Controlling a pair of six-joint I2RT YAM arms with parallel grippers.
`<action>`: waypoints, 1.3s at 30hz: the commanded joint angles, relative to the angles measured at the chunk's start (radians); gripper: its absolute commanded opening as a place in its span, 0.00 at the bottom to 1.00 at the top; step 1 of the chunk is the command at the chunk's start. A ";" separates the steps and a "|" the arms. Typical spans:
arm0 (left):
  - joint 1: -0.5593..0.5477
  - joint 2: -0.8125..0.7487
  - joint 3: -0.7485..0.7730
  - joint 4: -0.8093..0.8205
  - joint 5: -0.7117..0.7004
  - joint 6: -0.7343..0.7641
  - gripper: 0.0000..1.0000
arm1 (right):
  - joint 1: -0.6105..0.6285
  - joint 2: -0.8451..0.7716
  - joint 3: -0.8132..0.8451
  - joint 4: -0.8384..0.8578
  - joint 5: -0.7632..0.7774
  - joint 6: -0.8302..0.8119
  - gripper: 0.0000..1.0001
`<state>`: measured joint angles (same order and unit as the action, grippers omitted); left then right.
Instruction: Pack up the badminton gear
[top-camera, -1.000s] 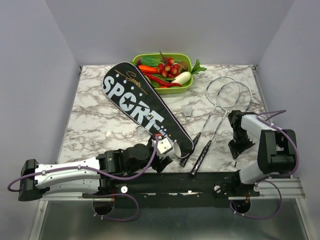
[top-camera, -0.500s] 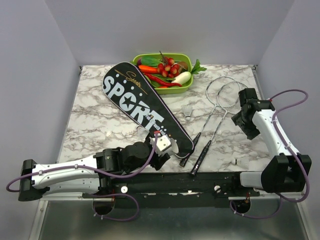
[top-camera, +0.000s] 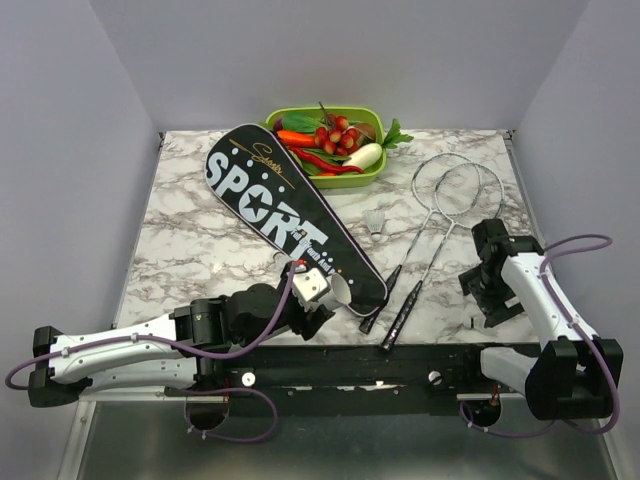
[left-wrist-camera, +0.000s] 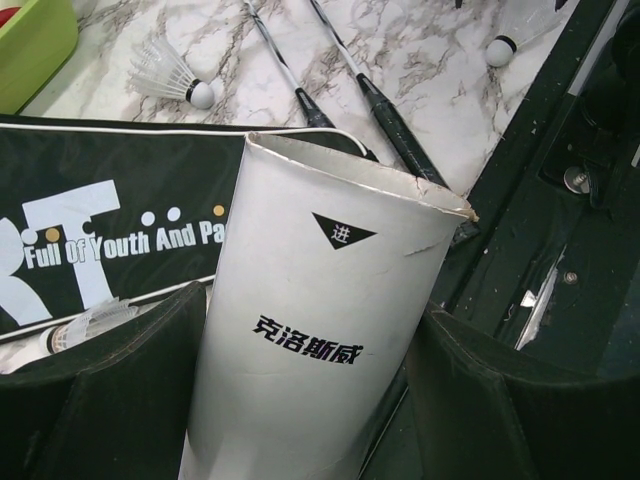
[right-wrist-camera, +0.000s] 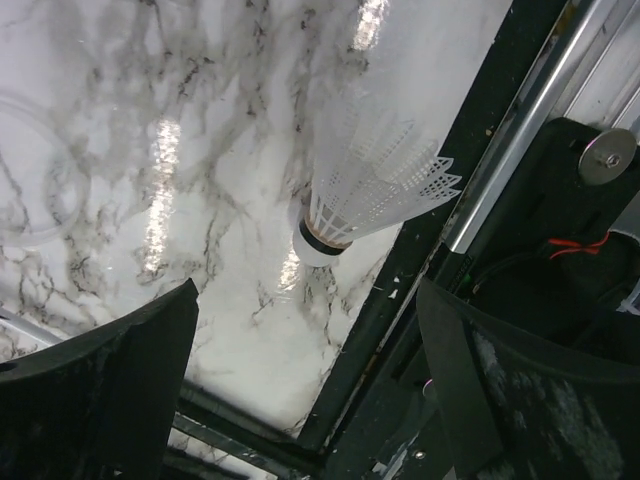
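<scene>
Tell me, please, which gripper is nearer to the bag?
Left. The left gripper, holding a white tube, is at the bag's narrow near end. The right gripper hangs beyond the racket handles, near the table's right edge.

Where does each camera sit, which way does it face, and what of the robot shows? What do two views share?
Top external: above, behind the bases, looking down on the marble table; both arms show.
Left wrist: on the left gripper, facing its white cardboard tube; fingers show.
Right wrist: over the table's near edge, facing a white feathered shuttlecock; fingers show.
Shared, top and left wrist: black SPORT-lettered bag.
</scene>
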<state>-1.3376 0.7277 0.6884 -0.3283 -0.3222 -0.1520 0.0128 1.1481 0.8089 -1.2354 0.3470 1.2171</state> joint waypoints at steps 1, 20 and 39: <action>-0.003 -0.014 -0.024 -0.091 0.005 -0.290 0.00 | 0.003 -0.013 -0.051 0.005 -0.029 0.096 0.98; -0.005 0.045 -0.035 -0.074 -0.018 -0.279 0.00 | 0.003 0.223 -0.105 0.165 0.043 0.180 0.97; -0.005 0.113 -0.035 -0.071 -0.015 -0.270 0.00 | 0.001 0.263 -0.149 0.251 0.067 0.177 0.31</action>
<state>-1.3376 0.8288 0.6792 -0.2852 -0.3065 -0.1551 0.0132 1.3949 0.7090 -1.0271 0.3683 1.3808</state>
